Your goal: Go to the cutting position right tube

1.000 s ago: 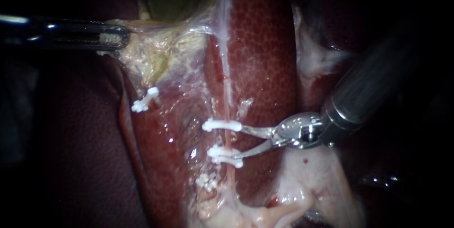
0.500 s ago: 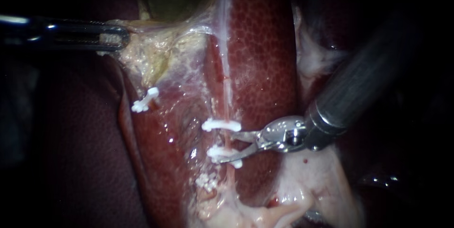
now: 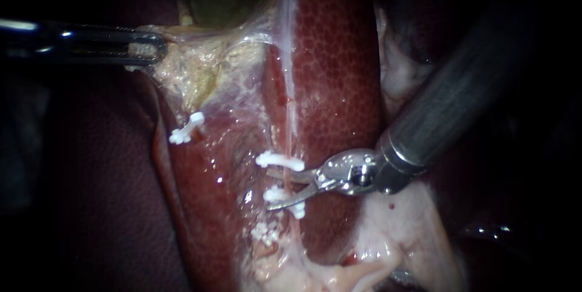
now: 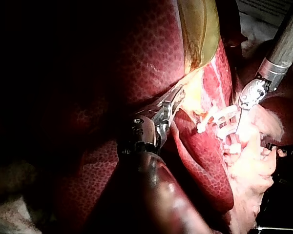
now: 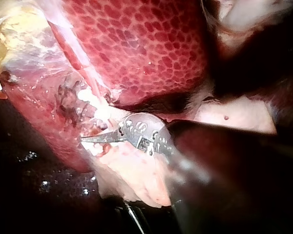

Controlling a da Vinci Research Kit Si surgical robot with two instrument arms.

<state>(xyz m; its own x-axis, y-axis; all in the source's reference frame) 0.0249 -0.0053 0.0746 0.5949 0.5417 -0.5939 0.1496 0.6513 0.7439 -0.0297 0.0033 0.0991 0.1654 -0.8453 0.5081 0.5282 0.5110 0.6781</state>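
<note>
Straddling right tube (image 3: pixel 291 185) between clips (image 3: pixel 280 160) | my right instrument (image 3: pixel 268 189) jaws open, ungripped | tube seems soft, thin, slippery; bite mid-gap.

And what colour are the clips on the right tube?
White. The clips show best in the endoscope view.

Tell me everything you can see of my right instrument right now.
The right instrument comes in from the upper right: dark shaft, metal collar, silver wrist, two thin shiny blades. Its jaws stand open astride the pale tube, between the upper clip and the lower clip; the lower blade crosses the lower clip. Whether a blade touches the tube cannot be told.
</note>
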